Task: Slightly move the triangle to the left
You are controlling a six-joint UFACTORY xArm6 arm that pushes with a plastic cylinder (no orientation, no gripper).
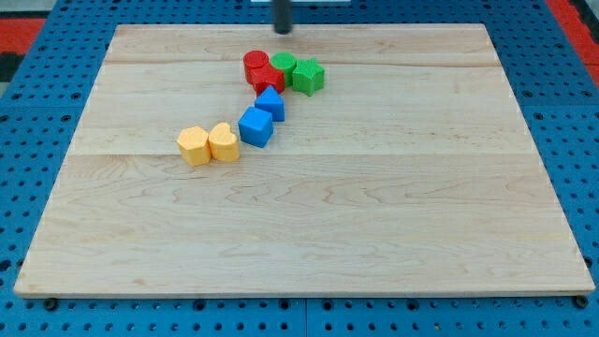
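Observation:
My tip [282, 32] is at the view's top, just inside the board's top edge, above the block cluster and touching no block. The blue triangle [270, 103] lies below a red block [269, 80] and right above a blue cube [255, 126], close to both. A red cylinder [255, 63], a green cylinder [284, 65] and a green star-like block [308, 77] sit together at the cluster's top, directly below my tip.
A yellow hexagon [194, 146] and a yellow heart [224, 142] sit side by side left of the blue cube. The wooden board [374, 215] lies on a blue pegboard table [28, 187].

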